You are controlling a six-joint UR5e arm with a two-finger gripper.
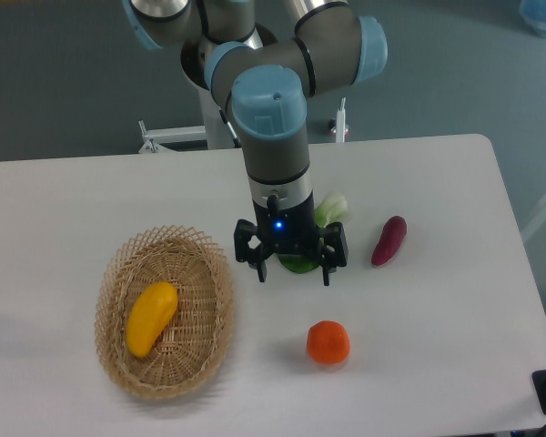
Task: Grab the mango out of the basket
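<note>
Fixed camera, looking down at a white desk (419, 364) from the front. The basket (118, 350) is sitting on the left part of the desk, oval, wicker, open-weave rim. The mango (151, 318) is lying inside it, slightly left of the basket's middle, long axis tilted, upper end pointing toward the right rim – nothing touching it.

The arm (275, 127) is reaching in from the back edge, wrist pointing down at a slight tilt near the desk's middle. The hand (291, 270) is hanging just right of the basket, apart from its rim, fingers (256, 262) spread wide with nothing between them – open, empty. A blue light is glowing on the wrist above the hand.

A green vegetable (331, 208) with a pale leafy top is lying behind and under the hand, partly hidden by it; the fingers are not touching it. A purple vegetable (389, 240) is lying to the right of the hand, tilted, well apart from the basket. An orange (328, 342) is sitting in front of the hand, nearer the front edge, clear of everything else.
</note>
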